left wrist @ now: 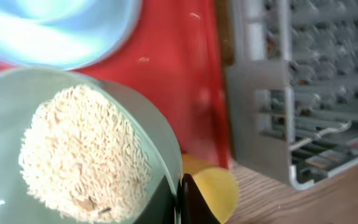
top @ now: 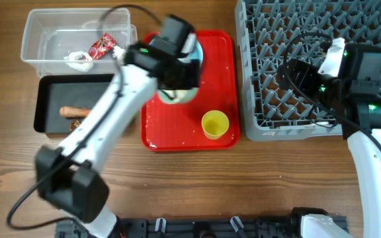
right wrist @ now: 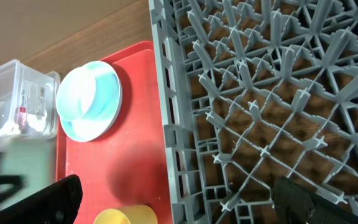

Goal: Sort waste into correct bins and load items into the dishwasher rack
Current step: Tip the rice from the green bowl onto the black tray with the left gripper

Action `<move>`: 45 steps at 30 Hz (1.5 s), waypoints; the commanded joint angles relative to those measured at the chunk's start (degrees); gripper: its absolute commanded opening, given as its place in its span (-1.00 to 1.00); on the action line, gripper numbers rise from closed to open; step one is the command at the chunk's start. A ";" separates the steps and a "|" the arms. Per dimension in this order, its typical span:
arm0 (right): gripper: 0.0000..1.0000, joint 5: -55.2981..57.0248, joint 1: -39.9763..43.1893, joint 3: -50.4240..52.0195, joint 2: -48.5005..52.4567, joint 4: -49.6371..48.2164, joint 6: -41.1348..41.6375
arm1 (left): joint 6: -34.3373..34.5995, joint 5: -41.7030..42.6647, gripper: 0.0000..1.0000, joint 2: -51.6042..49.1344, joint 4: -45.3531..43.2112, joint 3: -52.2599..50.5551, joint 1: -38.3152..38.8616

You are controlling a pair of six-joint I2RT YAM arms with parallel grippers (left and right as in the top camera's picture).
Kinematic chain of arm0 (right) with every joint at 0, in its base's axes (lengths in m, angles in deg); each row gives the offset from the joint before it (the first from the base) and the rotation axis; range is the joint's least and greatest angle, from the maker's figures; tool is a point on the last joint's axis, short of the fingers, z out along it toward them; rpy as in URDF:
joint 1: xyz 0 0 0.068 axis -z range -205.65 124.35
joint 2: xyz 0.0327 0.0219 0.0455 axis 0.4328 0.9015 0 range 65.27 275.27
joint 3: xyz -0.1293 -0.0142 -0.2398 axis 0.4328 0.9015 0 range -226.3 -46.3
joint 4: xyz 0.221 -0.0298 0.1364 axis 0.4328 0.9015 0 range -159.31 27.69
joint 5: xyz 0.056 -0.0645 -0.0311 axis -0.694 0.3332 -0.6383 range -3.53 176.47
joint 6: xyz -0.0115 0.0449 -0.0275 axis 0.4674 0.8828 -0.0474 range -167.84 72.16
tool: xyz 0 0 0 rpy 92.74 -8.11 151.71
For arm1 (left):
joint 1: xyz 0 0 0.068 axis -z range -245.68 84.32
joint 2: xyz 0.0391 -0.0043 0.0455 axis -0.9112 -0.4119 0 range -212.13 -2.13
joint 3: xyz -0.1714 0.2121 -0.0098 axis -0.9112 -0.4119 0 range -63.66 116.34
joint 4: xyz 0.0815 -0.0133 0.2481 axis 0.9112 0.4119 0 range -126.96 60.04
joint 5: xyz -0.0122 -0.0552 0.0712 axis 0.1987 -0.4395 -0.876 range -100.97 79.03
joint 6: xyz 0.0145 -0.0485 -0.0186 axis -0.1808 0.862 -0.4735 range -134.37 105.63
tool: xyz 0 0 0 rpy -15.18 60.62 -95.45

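Observation:
My left gripper (left wrist: 180, 200) is shut on the rim of a pale bowl (left wrist: 17, 106) full of white rice (left wrist: 82, 155), held tilted over the red tray (top: 177, 135). The bowl also shows in the overhead view (top: 177, 96). The light-blue plate (right wrist: 107, 102) lies at the tray's far end with a small white bowl (right wrist: 79, 93) on it. The yellow cup (top: 215, 123) stands on the tray's near right corner. My right gripper (right wrist: 179, 205) is open and empty above the left part of the grey dishwasher rack (top: 309, 39).
The clear bin (top: 45, 30) at the far left holds the red wrapper (top: 102, 46) and crumpled white paper (top: 79, 61). The black bin (top: 51, 99) in front of it holds the carrot (top: 75, 111). Bare wood lies along the table's front.

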 commanded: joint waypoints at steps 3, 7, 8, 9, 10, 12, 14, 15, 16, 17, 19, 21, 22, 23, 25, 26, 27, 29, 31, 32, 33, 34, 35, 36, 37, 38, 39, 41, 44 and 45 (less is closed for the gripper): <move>1.00 -0.09 -0.33 -0.87 0.42 -0.20 0.24 | -8.63 5.51 -0.92 3.76 8.11 -0.15 -15.89; 1.00 -0.09 -0.33 -0.85 0.44 -0.28 0.28 | -20.52 19.28 -0.92 3.50 10.88 -0.17 -29.66; 1.00 -0.09 -0.33 -0.87 0.44 -0.28 0.28 | -23.74 24.17 -0.92 2.91 11.30 -0.24 -33.09; 0.99 -0.09 -0.33 -0.85 0.44 -0.26 0.26 | -26.53 28.30 -0.92 2.32 11.26 -0.76 -35.60; 0.99 -0.09 -0.33 -0.87 0.44 -0.26 0.31 | -30.14 33.31 -0.92 1.49 11.13 -1.75 -38.51; 0.99 -0.11 -0.33 -0.87 0.44 -0.22 0.37 | -35.39 41.99 -0.92 -0.15 10.56 -4.59 -43.04; 0.99 -0.09 -0.33 -0.85 0.44 -0.37 0.39 | -40.57 49.68 -0.92 -3.04 10.05 -8.41 -47.01; 0.99 -0.09 -0.33 -0.85 0.44 -0.48 0.39 | -41.55 51.04 -0.92 -3.91 9.70 -9.66 -47.69; 0.99 -0.09 -0.33 -0.85 0.44 -0.66 0.37 | -41.59 52.13 -0.92 -4.98 8.90 -10.97 -48.28; 0.99 -0.09 -0.33 -0.87 0.44 -0.74 0.37 | -41.57 52.74 -0.92 -6.29 7.37 -12.72 -48.87; 0.99 -0.09 -0.33 -0.85 0.44 -0.72 0.37 | -41.57 53.33 -0.92 -8.11 4.33 -15.10 -49.09; 0.99 -0.09 -0.35 -0.85 0.48 -0.68 0.35 | -41.55 55.19 -0.92 -10.36 2.12 -16.65 -49.09; 0.99 -0.09 -0.33 -0.85 0.63 -0.66 0.35 | -41.55 57.07 -0.92 -11.87 1.73 -16.90 -49.22; 0.99 -0.09 -0.35 -0.85 0.83 -0.61 0.33 | -41.57 58.82 -0.92 -12.85 1.70 -16.90 -49.37; 1.00 -0.09 -0.33 -0.85 1.16 -0.26 0.31 | -41.51 62.55 -0.92 -13.79 2.19 -16.90 -50.14; 0.99 -0.09 -0.33 -0.85 1.40 0.00 0.33 | -41.27 64.41 -0.92 -13.84 3.30 -16.90 -51.01; 0.99 -0.11 -0.35 -0.85 1.77 0.02 0.33 | -41.27 65.18 -0.92 -13.84 4.31 -16.90 -52.00; 0.98 -0.11 -0.35 -0.85 2.32 -0.02 0.42 | -40.28 65.70 -0.92 -13.84 5.51 -16.90 -54.01; 0.99 -0.13 -0.35 -0.85 2.89 0.00 0.42 | -38.01 69.68 -0.92 -13.84 6.01 -16.90 -56.28; 0.99 -0.13 -0.35 -0.85 3.06 -0.02 0.42 | -38.03 71.41 -0.92 -13.84 6.56 -16.90 -56.87; 0.99 -0.13 -0.35 -0.85 3.10 -0.02 0.42 | -38.03 73.53 -0.92 -13.84 7.76 -16.90 -57.77; 0.99 -0.13 -0.35 -0.85 3.10 0.00 0.42 | -38.01 74.42 -0.92 -13.84 8.94 -16.90 -58.51; 0.99 -0.13 -0.35 -0.85 3.10 -0.02 0.42 | -38.03 75.19 -0.92 -13.84 9.86 -16.90 -58.75; 0.99 -0.13 -0.35 -0.85 3.10 -0.02 0.42 | -38.01 76.02 -0.92 -13.84 10.38 -16.90 -58.73; 0.99 -0.13 -0.35 -0.85 3.10 -0.02 0.44 | -38.03 76.85 -0.92 -13.84 10.93 -16.90 -58.73; 0.99 -0.13 -0.35 -0.85 3.10 0.00 0.39 | -37.48 77.50 -0.92 -13.84 11.26 -16.90 -58.73; 1.00 -0.13 -0.35 -0.85 3.10 0.00 0.39 | -36.74 77.50 -0.92 -13.84 11.26 -16.90 -58.73; 1.00 -0.11 -0.35 -0.85 3.10 0.00 0.42 | -36.74 77.50 -0.92 -13.84 11.50 -16.90 -58.73; 1.00 -0.11 -0.35 -0.85 3.10 -0.02 0.37 | -36.52 77.50 -0.92 -13.84 11.52 -16.90 -58.73; 0.99 -0.11 -0.35 -0.85 3.10 -0.02 0.33 | -36.54 77.48 -0.92 -13.84 11.52 -16.90 -58.73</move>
